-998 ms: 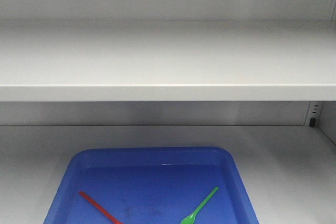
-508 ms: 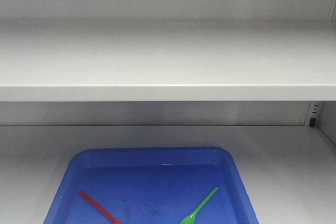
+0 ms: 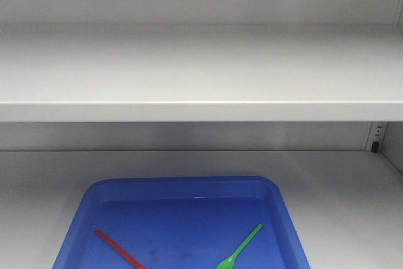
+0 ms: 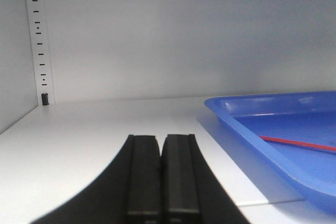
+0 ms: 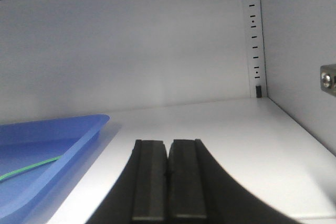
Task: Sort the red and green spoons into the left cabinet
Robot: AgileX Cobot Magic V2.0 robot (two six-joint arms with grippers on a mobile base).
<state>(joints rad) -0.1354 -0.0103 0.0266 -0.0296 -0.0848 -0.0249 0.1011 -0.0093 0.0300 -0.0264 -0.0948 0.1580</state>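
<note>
A red spoon (image 3: 118, 249) and a green spoon (image 3: 240, 249) lie apart in a blue tray (image 3: 189, 185) on the lower shelf of the pale grey cabinet (image 3: 201, 108). The spoons' lower ends are cut off by the front view's edge. My left gripper (image 4: 160, 139) is shut and empty, low over the shelf left of the tray; the red spoon's handle (image 4: 296, 143) shows to its right. My right gripper (image 5: 168, 143) is shut and empty, right of the tray; the green spoon's handle (image 5: 29, 167) shows to its left.
A wide shelf board (image 3: 201, 74) spans the cabinet above the tray. Slotted shelf rails run up the back corners (image 4: 38, 35) (image 5: 253, 30). The cabinet's side walls stand close at left (image 4: 13, 51) and right (image 5: 299, 51).
</note>
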